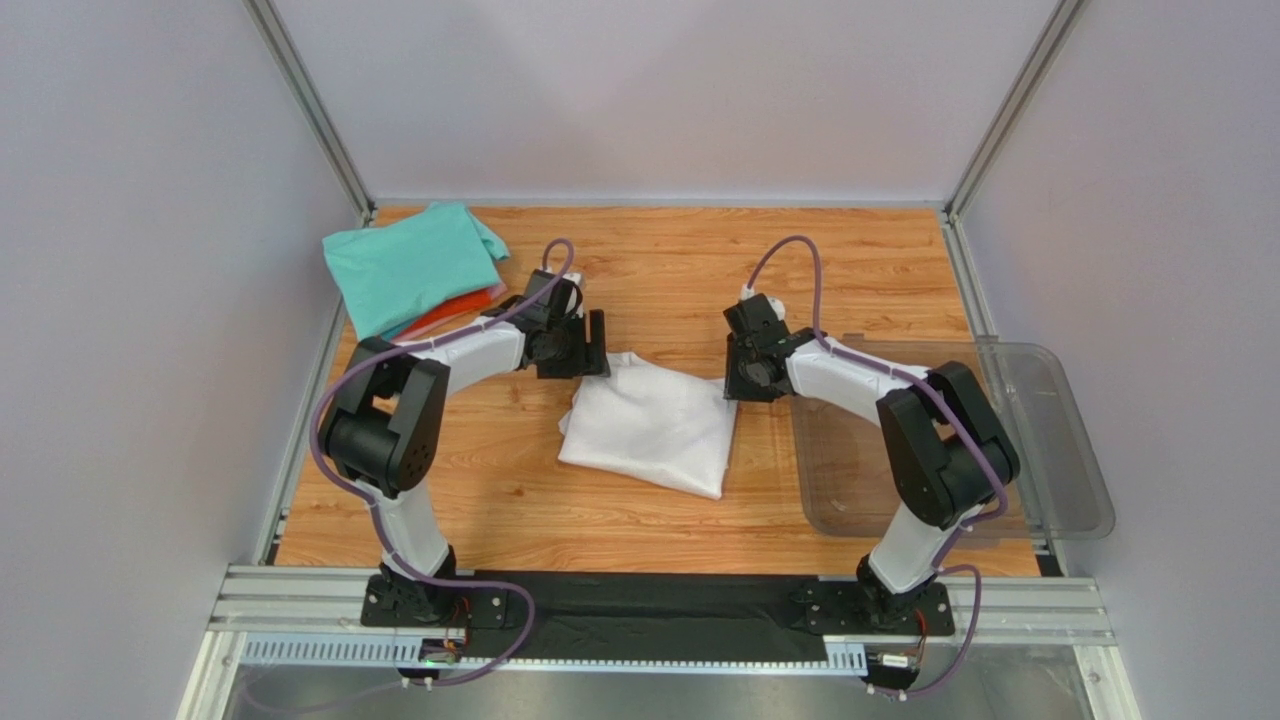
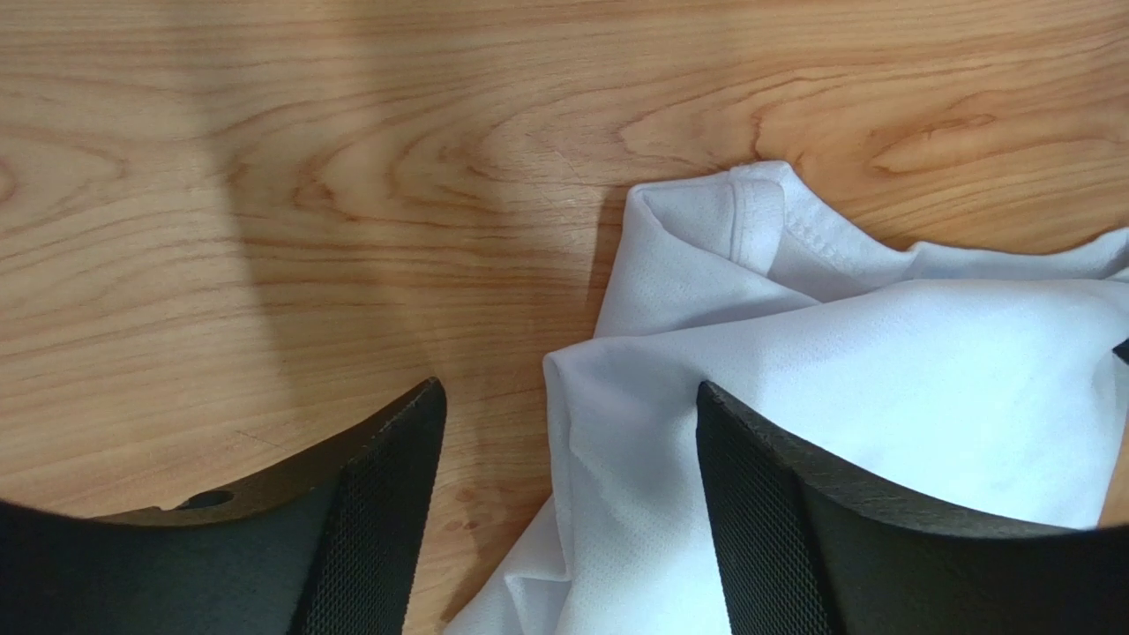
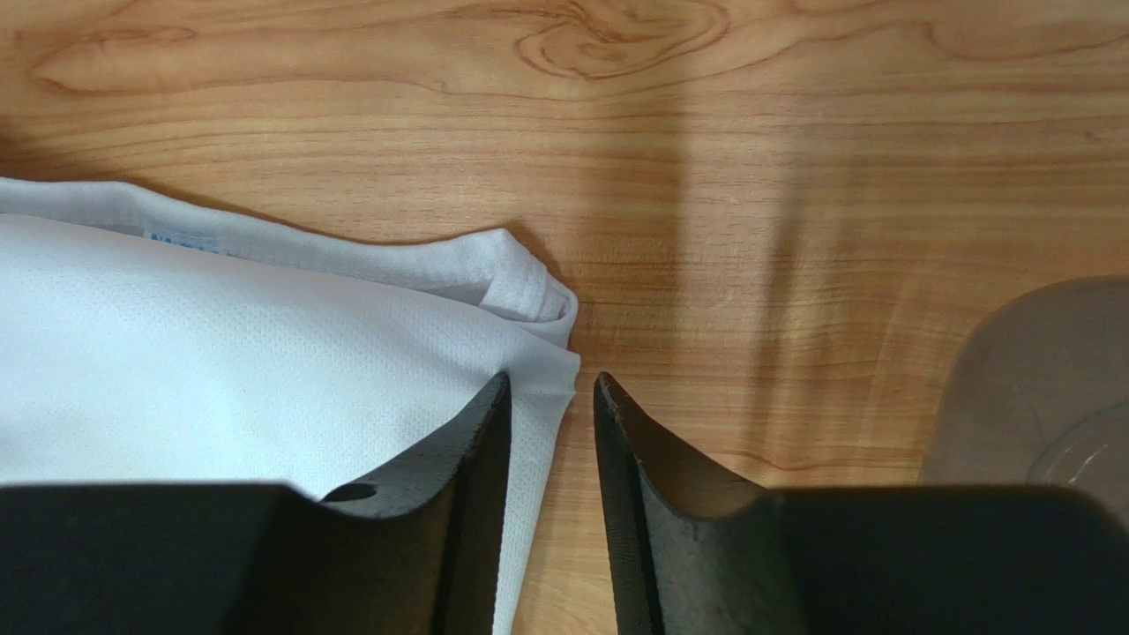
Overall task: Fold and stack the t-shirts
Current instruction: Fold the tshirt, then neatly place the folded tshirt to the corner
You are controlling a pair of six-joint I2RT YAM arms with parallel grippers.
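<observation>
A white t-shirt [image 1: 654,428] lies folded in the middle of the wooden table. My left gripper [image 1: 589,348] is open at its far left corner; in the left wrist view the jaws [image 2: 567,390] straddle the cloth's edge [image 2: 928,371]. My right gripper [image 1: 747,378] is at the far right corner. Its jaws [image 3: 551,380] stand a narrow gap apart over the shirt's edge [image 3: 199,357], not pinching it. A small blue label [image 3: 186,241] shows at the collar. A teal shirt [image 1: 413,267] lies on an orange-red one [image 1: 458,311] at the back left.
A clear plastic bin [image 1: 1052,435] stands at the right, overhanging the table's right edge; its corner shows in the right wrist view [image 3: 1047,384]. Grey walls and metal frame posts close in the table's back and sides.
</observation>
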